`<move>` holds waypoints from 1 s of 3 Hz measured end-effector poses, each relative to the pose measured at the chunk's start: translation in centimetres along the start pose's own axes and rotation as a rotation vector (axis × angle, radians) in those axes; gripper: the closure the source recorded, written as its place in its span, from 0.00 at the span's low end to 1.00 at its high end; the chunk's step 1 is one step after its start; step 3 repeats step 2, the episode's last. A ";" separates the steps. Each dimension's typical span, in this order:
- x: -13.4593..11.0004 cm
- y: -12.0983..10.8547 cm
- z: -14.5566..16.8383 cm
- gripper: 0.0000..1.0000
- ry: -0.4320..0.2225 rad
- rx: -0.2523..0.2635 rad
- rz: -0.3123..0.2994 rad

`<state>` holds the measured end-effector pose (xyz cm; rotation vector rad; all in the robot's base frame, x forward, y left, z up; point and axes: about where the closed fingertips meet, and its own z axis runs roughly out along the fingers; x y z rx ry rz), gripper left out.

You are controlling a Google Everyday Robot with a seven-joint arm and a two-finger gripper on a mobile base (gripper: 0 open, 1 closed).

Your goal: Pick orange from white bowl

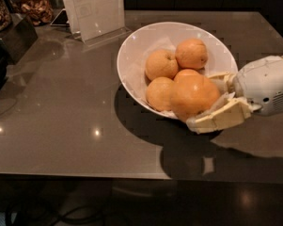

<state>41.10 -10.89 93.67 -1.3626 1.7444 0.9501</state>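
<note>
The white bowl sits at the middle of the grey table. It holds several orange fruits, among them two in the back and one at the front left. My gripper comes in from the right, over the bowl's front right rim. Its cream fingers are shut on the large deep-orange orange, which sits at the bowl's front rim. One finger runs below the orange, the other behind it, partly hidden.
A clear acrylic sign holder stands behind the bowl at the back left. A dark box and dishes of dried food are at the far left. The table's front edge runs along the bottom.
</note>
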 end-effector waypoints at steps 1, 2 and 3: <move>-0.4 2.5 1.6 1.00 -0.019 -0.065 0.021; -0.4 2.5 1.6 1.00 -0.019 -0.065 0.021; -0.4 2.5 1.6 1.00 -0.019 -0.065 0.021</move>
